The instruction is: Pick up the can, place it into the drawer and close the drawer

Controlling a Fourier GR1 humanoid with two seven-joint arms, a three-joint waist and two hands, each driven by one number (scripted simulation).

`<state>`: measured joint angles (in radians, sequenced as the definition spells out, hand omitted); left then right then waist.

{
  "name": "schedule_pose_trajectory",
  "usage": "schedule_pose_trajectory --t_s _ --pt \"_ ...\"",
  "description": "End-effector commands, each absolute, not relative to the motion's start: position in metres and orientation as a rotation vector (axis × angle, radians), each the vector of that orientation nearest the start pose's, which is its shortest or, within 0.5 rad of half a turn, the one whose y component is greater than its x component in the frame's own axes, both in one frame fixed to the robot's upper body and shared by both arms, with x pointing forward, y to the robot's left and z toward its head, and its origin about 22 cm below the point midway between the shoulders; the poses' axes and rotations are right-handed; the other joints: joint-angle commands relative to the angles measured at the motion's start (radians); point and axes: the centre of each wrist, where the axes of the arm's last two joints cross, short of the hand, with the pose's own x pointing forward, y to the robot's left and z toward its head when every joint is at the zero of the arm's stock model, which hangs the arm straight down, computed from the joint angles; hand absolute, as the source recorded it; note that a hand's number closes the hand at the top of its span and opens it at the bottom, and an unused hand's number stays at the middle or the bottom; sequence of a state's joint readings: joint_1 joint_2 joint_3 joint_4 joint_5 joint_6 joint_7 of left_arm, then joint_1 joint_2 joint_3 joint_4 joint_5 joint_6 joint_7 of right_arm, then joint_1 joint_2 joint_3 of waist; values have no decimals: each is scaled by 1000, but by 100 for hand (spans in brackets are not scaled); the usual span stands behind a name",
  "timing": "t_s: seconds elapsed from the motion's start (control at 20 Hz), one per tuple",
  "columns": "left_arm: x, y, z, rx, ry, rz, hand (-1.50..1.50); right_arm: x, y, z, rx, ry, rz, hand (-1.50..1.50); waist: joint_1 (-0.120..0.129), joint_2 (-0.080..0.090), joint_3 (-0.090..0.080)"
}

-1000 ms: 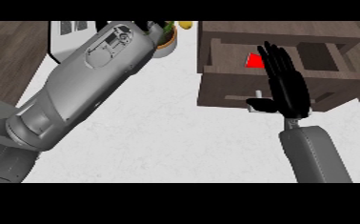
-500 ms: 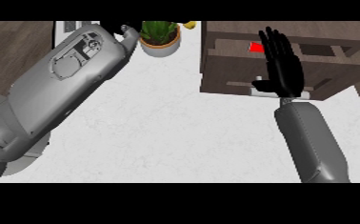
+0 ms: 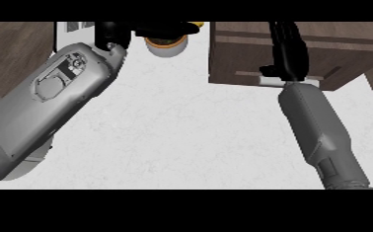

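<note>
The brown wooden drawer unit [image 3: 241,53] fills the upper right of the head view. My right hand [image 3: 287,48] lies over it with straight fingers pointing away from me, its fingertips cut off by the top of the view. The grey right forearm [image 3: 320,127] runs down to the lower edge. No can shows anywhere; the hand and the drawer's wood cover where it could be. My left hand [image 3: 111,32] sits at the top left, its fingers [image 3: 160,27] stretched rightward over a pot and holding nothing.
A white pot [image 3: 166,47] with a light-brown rim stands at the top, just left of the drawer unit. My big left forearm [image 3: 58,97] crosses the left side. Dark wood [image 3: 25,53] borders the white counter [image 3: 189,137] at the far left.
The red can seen in the drawer before is out of sight now. The drawer unit sits higher in the view, and my right hand reaches farther across the drawer.
</note>
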<state>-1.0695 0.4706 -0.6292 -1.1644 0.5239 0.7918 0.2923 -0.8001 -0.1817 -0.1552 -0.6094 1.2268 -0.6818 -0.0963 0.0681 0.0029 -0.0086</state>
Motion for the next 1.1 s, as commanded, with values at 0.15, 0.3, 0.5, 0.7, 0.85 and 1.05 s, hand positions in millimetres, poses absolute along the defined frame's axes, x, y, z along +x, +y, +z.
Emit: schedule_pose_trajectory --t_s 0.15,0.3,0.5,0.7,0.85,1.05 --pt "373 144 186 244 -1717 -68 -150 442 -204 54 -1371 -1674 859 -150 10 12 10" --pt "365 144 188 226 -1733 -80 -150 449 -223 70 -1411 -1671 820 -150 35 19 11" --pt "364 146 186 239 -1736 -77 -150 454 -210 75 -1403 -1675 800 -150 32 24 11" --pt "363 147 170 237 -1717 -107 -150 463 -188 94 -1383 -1679 775 -150 32 32 10" --pt "354 153 173 220 -1733 -80 -150 459 -207 84 -1366 -1698 783 -150 32 25 12" --pt "351 148 159 222 -1733 -83 -150 465 -194 100 -1257 -1789 726 -150 22 25 13"
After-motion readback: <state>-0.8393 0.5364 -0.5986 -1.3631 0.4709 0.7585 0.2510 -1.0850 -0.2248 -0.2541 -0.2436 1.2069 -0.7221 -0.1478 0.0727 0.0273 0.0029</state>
